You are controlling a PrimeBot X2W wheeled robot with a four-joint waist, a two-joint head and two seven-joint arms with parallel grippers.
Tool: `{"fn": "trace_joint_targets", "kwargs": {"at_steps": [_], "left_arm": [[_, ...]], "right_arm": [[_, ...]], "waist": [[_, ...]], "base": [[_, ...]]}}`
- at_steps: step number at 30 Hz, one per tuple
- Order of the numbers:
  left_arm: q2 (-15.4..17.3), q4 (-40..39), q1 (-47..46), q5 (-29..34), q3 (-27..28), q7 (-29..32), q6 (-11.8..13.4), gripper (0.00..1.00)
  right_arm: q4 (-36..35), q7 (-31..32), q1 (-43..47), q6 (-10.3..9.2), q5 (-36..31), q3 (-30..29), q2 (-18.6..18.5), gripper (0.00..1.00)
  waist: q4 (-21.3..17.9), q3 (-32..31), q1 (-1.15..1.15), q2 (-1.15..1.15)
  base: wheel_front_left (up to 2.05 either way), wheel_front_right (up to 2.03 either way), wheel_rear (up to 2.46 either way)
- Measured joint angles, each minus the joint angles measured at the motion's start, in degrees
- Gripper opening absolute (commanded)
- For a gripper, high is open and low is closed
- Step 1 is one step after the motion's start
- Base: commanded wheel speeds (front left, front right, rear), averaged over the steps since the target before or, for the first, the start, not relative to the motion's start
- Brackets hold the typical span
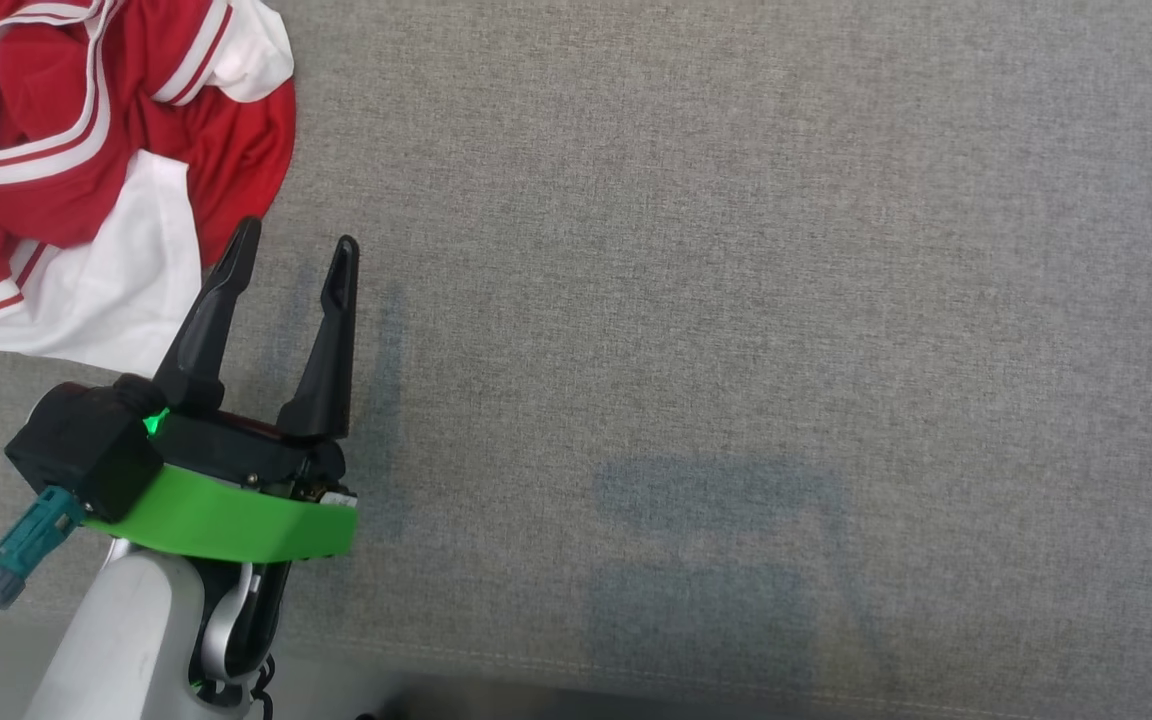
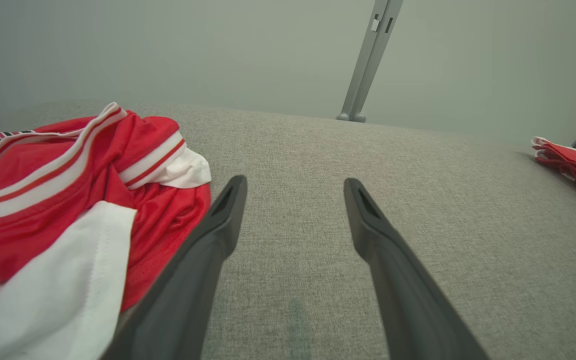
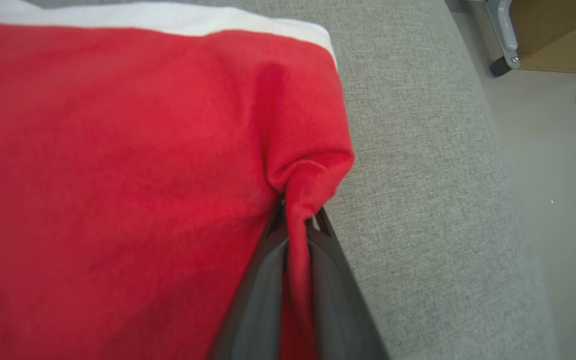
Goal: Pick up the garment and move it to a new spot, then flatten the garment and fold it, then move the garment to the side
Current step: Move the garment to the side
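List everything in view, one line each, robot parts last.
Grey fabric-covered table: one, grey, under the garments.
Crumpled red-and-white striped jersey: one, red and white, table's left side.
Red cloth garment with white band: one, red, table's edge.
Red cloth bundle: one, red, table's far right; maybe that same garment.
Grey metal post: one, grey, behind table.
Brown box: one, brown, beyond table's edge.
Left gripper: one, black, open.
Right gripper: one, black, shut on the banded garment.
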Motion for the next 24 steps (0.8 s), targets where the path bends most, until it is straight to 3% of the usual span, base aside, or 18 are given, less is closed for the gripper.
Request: {"fn": "trace_joint_targets", "kwargs": {"at_steps": [2,3,5,6,16,24], "left_arm": [[0.0,0.11,-0.03,0.0,0.0,0.0,0.0,1.0],[0.0,0.12,-0.02,0.0,0.09,0.0,0.0,1.0],[0.0,0.22,-0.02,0.0,0.46,-0.08,0.02,1.0],[-0.04,0.41,-0.01,-0.01,0.42,-0.08,0.02,1.0],[-1.29,3.56,0.3,-0.09,0.56,-0.77,0.05,1.0],[-1.29,7.16,0.38,-0.52,4.14,-1.59,0.33,1.0]], "right_arm": [[0.11,-0.27,0.19,-0.01,-0.45,0.14,-0.36,0.0],[0.02,-0.9,0.28,-0.01,-1.44,0.57,-0.87,0.07],[-0.32,-2.37,0.27,-0.09,-3.28,0.92,-1.74,0.46],[-0.38,-3.25,0.27,-0.46,-3.76,0.76,-1.92,1.0],[0.59,-8.09,3.87,-0.98,-6.28,0.13,-1.29,1.0],[-11.13,-23.73,3.62,-1.36,-10.99,-1.26,2.86,1.0]], "waist": [[0.01,0.43,0.0,0.0],[0.0,0.58,0.0,0.0],[-0.17,0.8,0.0,0.0],[-0.24,0.9,0.0,0.0],[-1.22,-1.13,0.0,0.0],[-1.91,-5.85,0.0,0.0]], "base": [[0.0,0.0,0.0],[0.0,0.0,0.0],[0.0,0.0,0.0],[0.0,0.0,0.0],[0.0,0.0,0.0],[0.0,0.0,0.0]]}}
